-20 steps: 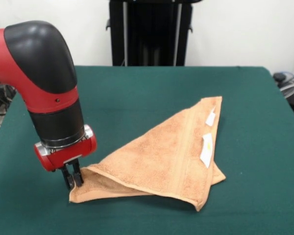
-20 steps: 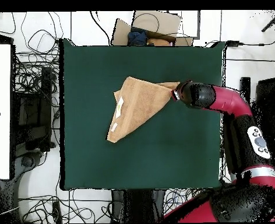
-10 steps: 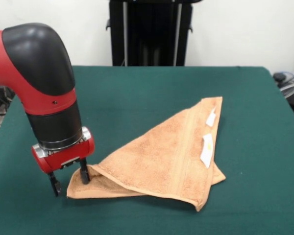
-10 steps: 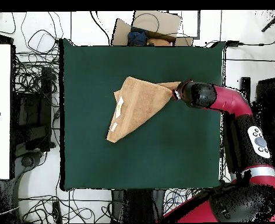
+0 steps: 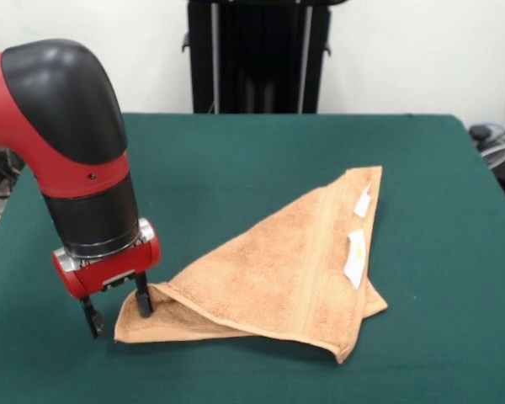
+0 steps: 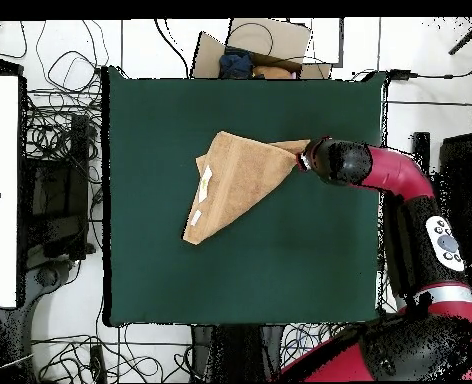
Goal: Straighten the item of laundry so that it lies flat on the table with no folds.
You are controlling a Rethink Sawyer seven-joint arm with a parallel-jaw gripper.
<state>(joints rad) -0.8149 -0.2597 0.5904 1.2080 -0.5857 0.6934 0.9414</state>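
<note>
The pincer [image 5: 118,311] stands with its fingers apart at the towel's [image 5: 278,273] pointed corner, one finger on the cloth, the other on bare desk [image 5: 236,160] just beside it. The towel lies folded into a triangle near the desk's middle. If the fingers close here, they may catch only the top layer or miss the corner, or drag the whole fold. There is free green surface on every side for spreading, less beyond the pincer
</note>
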